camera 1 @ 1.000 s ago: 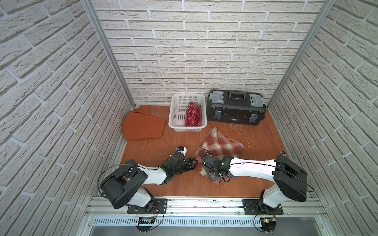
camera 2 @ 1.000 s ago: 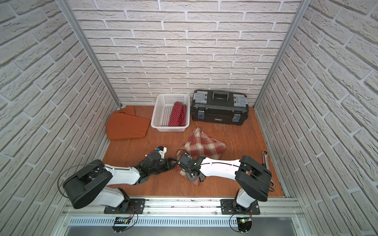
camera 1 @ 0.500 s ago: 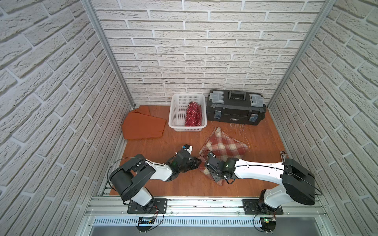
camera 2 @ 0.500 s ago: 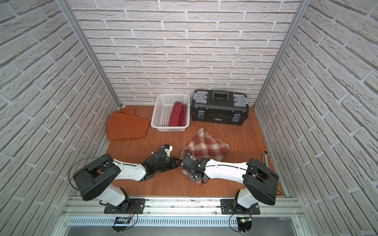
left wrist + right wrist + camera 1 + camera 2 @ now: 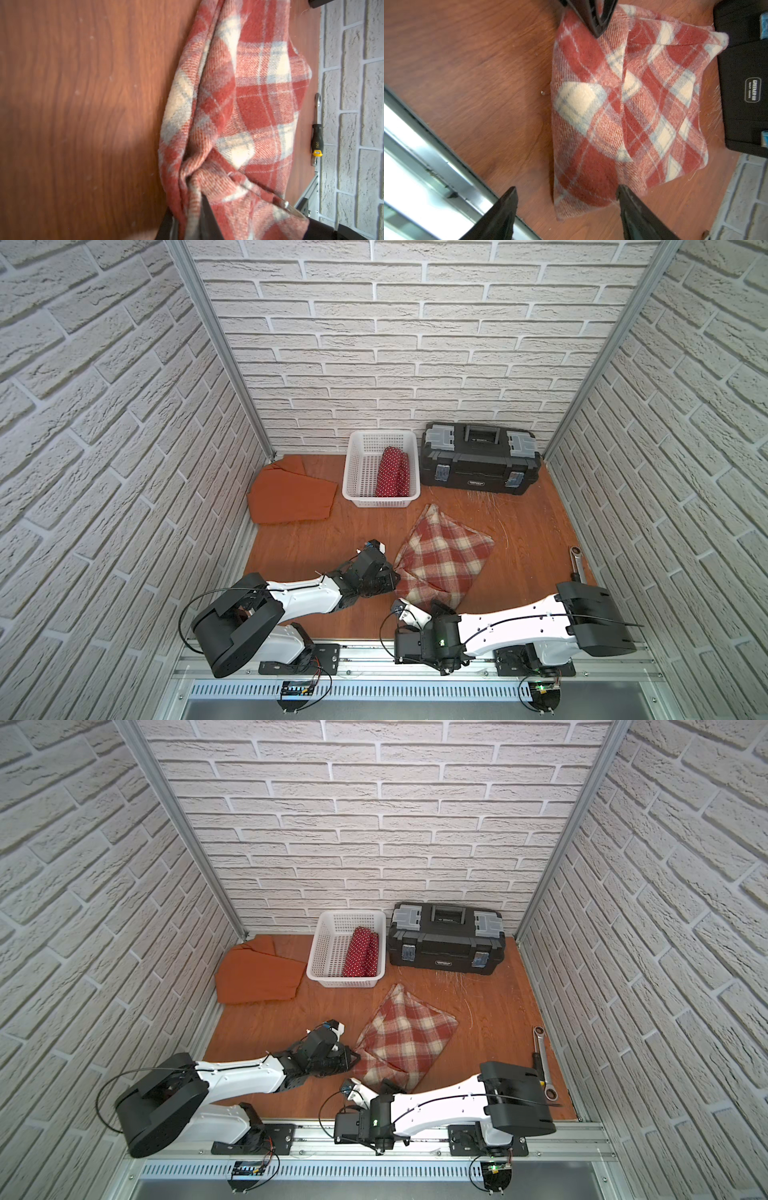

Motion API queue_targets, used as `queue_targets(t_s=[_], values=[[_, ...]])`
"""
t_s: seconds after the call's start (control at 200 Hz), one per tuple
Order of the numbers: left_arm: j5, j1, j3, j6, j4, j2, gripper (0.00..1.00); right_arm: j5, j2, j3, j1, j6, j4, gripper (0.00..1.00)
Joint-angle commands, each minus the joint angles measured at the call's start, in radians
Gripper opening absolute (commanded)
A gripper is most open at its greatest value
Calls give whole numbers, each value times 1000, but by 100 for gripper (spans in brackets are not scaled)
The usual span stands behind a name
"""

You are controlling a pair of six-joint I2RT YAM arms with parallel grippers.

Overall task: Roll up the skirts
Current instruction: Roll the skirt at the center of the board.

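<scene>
Wooden tabletop point(image 5: 307, 539): left gripper point(image 5: 392, 578) pinches a bunched edge of the plaid skirt point(image 5: 442, 560); right gripper point(image 5: 566, 188) stands spread, holding nothing.

Folded plaid skirt point(image 5: 623, 108), right hand point(image 5: 566, 187) spread wide, left hand point(image 5: 597, 31) pinching edge

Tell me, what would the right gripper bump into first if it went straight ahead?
Most likely the plaid skirt: its near end lies right before the open right gripper, perhaps partly between its jaws; depth is unclear.
</scene>
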Motion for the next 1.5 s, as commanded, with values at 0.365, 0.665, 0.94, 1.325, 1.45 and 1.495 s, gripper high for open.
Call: queue_targets(t_s=[0.365,0.665,0.94,1.325,1.45,1.495], values=[[-3,11,-6,-6,-218,-158,0,251,388,192,0,72,-113,87],[-3,10,-9,-20,-274,-194,0,298,502,293,-54,303,-333,64],[-26,22,-5,-16,-339,-258,15,262,481,274,-76,222,-277,24],[-69,320,60,86,-657,-585,91,-183,233,189,-66,-93,19,17],[-20,353,45,85,-639,-594,92,-366,133,162,-102,-148,86,18],[-2,350,33,77,-610,-575,92,-430,101,138,-131,-159,115,18]])
